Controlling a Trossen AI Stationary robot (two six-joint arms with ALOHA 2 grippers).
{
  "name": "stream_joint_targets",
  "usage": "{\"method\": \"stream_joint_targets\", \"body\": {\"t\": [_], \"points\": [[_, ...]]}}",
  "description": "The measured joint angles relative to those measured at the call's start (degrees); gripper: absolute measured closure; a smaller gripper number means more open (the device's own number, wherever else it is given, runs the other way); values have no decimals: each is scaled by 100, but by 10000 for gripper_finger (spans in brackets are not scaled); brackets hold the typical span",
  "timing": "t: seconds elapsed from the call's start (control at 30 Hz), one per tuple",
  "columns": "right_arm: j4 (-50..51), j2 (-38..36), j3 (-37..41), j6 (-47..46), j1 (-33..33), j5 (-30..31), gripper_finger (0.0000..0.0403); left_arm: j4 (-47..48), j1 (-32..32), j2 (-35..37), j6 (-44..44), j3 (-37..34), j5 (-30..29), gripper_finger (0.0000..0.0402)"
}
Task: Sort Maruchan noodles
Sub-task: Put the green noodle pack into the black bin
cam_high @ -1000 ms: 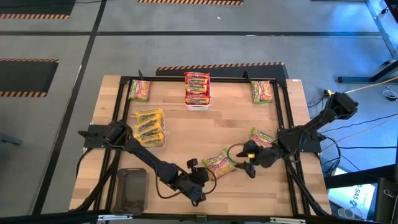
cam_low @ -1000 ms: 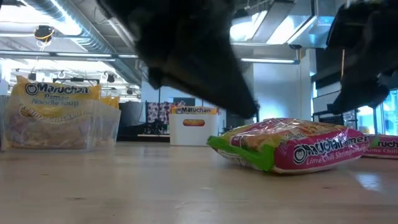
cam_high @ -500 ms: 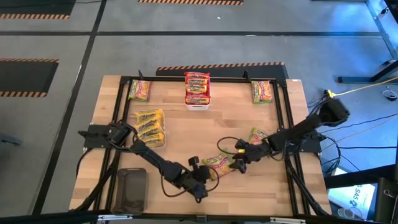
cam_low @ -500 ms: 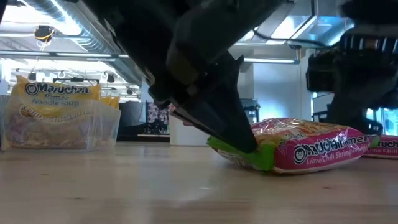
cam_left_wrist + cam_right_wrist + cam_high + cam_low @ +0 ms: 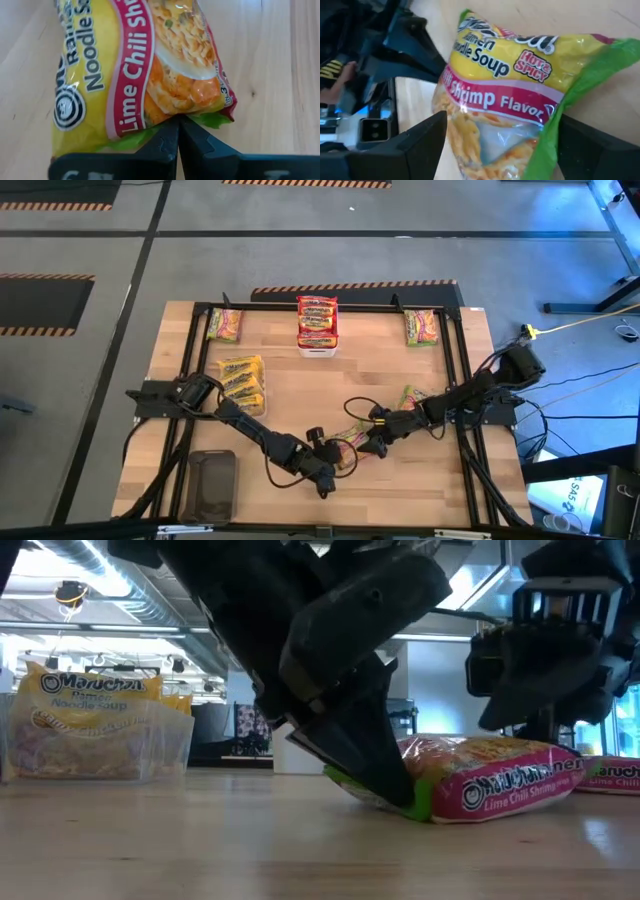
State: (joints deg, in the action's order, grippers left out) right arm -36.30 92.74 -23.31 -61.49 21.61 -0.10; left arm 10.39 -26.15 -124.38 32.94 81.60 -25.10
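Note:
A Maruchan noodles packet (image 5: 347, 448), yellow with a pink lime chili shrimp band and green ends, lies flat on the wooden table near its middle. My left gripper (image 5: 333, 463) is shut at the packet's near green end. My right gripper (image 5: 368, 445) is open. Its two fingers (image 5: 405, 150) stand on either side of the packet's other green end (image 5: 580, 75). Whether they touch it I cannot tell. Another pink-banded packet (image 5: 415, 398) lies beside my right arm. My left gripper has its shut fingertips (image 5: 177, 131) against the packet's green sealed end (image 5: 212, 120), at the middle of that edge. The fingers slant down from the table's near left side. In the low view the tips (image 5: 400, 790) lie on that end, and the packet rests on the table.
A white bin (image 5: 317, 348) with red-banded packets stands at the far middle. Single packets lie at the far left (image 5: 225, 325) and far right (image 5: 421, 328). A clear bin (image 5: 240, 385) holds yellow packets at the left. A dark tray (image 5: 210, 485) lies near left. A black frame (image 5: 455, 380) rims the table.
My right gripper has sunk and gone toward the table's left, from beside the packet to astride its end, rolling as it went. My left gripper has dropped onto the packet's green end. The packet has shifted a little toward the near edge and turned slightly.

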Motion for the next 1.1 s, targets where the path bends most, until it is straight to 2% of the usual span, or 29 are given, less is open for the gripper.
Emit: {"method": "stream_joint_targets", "body": {"t": [0.33, 0.43, 0.53, 0.67, 0.87, 1.1], "points": [[-80, 466, -457, 296, 9, -40, 94, -323, 111, -4, -358, 0, 55, 400], [-113, 484, -572, 484, 13, -113, 107, -360, 102, -4, -368, 0, 44, 400], [-113, 484, -645, 668, 13, -113, 138, -358, 105, -4, -368, 0, 61, 400], [-110, 482, -679, 988, 17, -163, 204, -316, 53, 89, -366, 0, 187, 400], [-111, 411, -680, 1584, 172, -67, 306, 197, -125, 687, -320, 2, 213, 400], [-93, 309, -684, 2289, 547, 559, 314, 457, -263, 1386, -282, 4, 128, 397]]}}
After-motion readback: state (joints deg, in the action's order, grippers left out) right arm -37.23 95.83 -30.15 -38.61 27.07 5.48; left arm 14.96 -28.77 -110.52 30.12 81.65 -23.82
